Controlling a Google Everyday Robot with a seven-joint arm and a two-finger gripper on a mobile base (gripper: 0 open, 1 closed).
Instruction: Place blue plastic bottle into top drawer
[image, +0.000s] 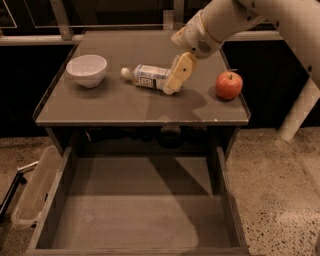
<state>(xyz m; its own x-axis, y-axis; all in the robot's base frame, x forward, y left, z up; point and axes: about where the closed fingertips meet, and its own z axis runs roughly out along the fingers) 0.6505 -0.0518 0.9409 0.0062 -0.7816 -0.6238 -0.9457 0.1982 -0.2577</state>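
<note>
Grasp step: my end effector (176, 76), whether spread I cannot tell, is above the 3 o'clock end of the blue plastic bottle (148, 77) lying on the table (125, 106); next I'd lower it and pinch, then carry to the top drawer (135, 215) at 6 o'clock

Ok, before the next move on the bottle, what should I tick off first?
1. Top drawer stands open below the table, nothing visible inside it: ok.
2. Blue plastic bottle lies on its side on the tabletop, with its cap toward the bowl: ok.
3. Gripper is down at the bottle's base end: not yet.
4. Secure hold on the bottle: cannot tell.
5. Apple sits apart from both gripper and bottle: ok.
6. Nothing stands between the bottle and the table's front edge above the drawer: ok.
</note>
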